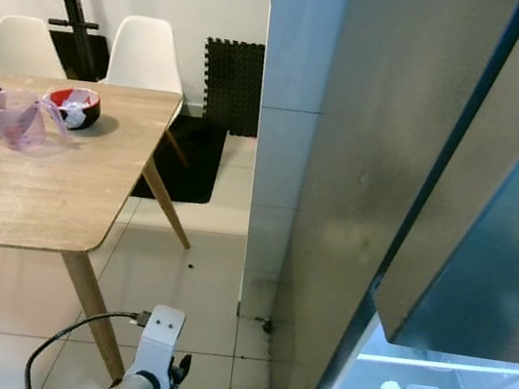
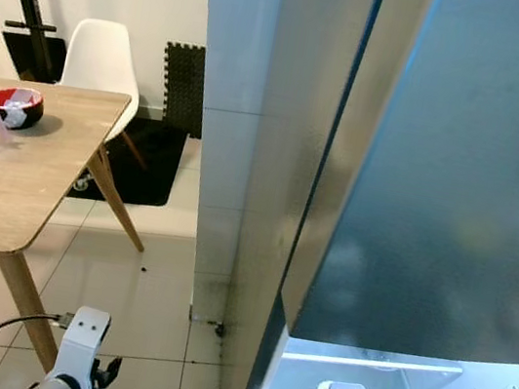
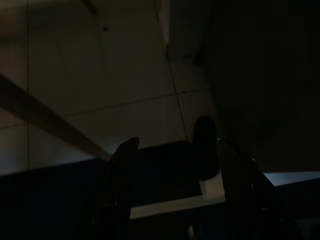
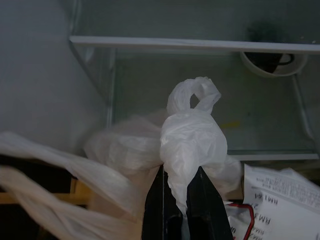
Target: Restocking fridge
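Two glass shelves (image 4: 200,44) frame the right hand (image 4: 180,192) pinching the white bag's knot (image 4: 192,135); left hand (image 3: 175,155) spread wide.

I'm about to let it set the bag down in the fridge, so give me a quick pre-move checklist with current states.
1. Right gripper shut on the knotted white plastic bag: ok.
2. Grey fridge door open: ok.
3. Glass fridge shelf ahead has bare room: ok.
4. White cup at the shelf's far side, apart from the bag: ok.
5. Bag's contents and weight: cannot tell.
6. Left gripper open, idle above the tiled floor: ok.
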You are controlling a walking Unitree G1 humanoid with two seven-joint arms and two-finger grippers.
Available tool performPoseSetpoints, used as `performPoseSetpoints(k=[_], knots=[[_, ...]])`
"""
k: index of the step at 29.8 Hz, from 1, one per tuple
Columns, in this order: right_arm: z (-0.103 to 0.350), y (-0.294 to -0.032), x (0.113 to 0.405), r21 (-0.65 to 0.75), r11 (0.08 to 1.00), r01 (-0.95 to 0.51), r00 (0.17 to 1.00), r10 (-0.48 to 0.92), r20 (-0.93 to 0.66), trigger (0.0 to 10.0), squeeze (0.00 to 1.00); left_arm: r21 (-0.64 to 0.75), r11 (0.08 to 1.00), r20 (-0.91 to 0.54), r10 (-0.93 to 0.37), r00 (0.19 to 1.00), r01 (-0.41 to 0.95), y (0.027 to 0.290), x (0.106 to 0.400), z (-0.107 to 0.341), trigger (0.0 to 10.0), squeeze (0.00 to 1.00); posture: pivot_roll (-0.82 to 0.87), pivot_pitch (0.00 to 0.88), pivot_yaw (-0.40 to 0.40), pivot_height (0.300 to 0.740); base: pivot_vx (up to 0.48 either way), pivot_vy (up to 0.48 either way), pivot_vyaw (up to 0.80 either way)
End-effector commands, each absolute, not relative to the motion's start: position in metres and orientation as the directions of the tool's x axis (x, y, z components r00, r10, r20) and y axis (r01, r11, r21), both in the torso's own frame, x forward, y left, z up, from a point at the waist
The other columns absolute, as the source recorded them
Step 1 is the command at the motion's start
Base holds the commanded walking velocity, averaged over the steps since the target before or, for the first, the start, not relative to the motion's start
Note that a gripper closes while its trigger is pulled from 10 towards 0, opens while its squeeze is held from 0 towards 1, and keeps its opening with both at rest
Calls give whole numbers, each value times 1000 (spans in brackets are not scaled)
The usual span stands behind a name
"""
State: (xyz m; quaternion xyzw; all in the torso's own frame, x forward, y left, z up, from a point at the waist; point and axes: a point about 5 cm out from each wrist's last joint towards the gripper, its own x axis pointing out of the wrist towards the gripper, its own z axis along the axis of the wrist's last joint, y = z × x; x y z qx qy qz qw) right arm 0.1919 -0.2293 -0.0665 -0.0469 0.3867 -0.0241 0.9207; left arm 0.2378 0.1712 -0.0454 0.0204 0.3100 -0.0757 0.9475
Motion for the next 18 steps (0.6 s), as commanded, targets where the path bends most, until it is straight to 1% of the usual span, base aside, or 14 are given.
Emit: performPoseSetpoints(k=[1,18], knots=[[-65,-231,193,-99,995,32,709,-93,-699,10000,0,-11,985,-598,-144,789,171,169,236,-47,10000,0,-65,23,18,740,0,-322,0],[-65,-230,193,-98,995,25,709,-87,-699,10000,0,-27,983,-599,-159,785,179,167,232,-49,10000,0,-67,16,20,740,0,-327,0]])
